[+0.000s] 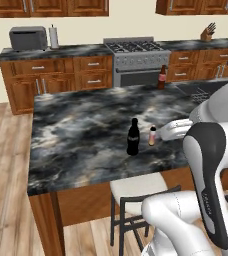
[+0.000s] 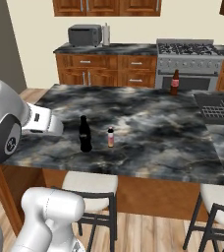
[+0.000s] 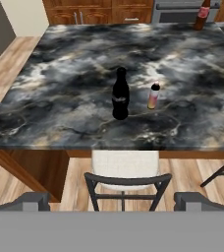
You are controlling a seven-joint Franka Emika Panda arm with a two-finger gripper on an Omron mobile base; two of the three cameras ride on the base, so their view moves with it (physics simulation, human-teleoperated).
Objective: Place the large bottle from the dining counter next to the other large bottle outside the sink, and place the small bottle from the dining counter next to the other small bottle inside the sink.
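Hand view looks down over the near edge of the dining bench, and the end effector waits short of it with its two tips spread wide apart and nothing between them. The large black bottle stands upright near the front edge of the marbled top, and the small pinkish bottle stands upright just beside it, not touching it. In the right base view the same pair is in the middle of the bench, black bottle and small bottle, while the brown bottle with the red label stands at the far side, near the dark sink with its metal grid. I cannot see the other small bottle inside the basin from here. Nothing of the task looks done yet. I think the black bottle is glass, so it is stiff, rather heavy, smooth and a little slippery, and it would break if it falls. It is tall on a narrow foot, so a push at the neck could tip it; I would take it around the wide body, at the height of the label, and not at the slim neck. The small bottle seems light and easy to knock over, so it is better to come from the side away from it.
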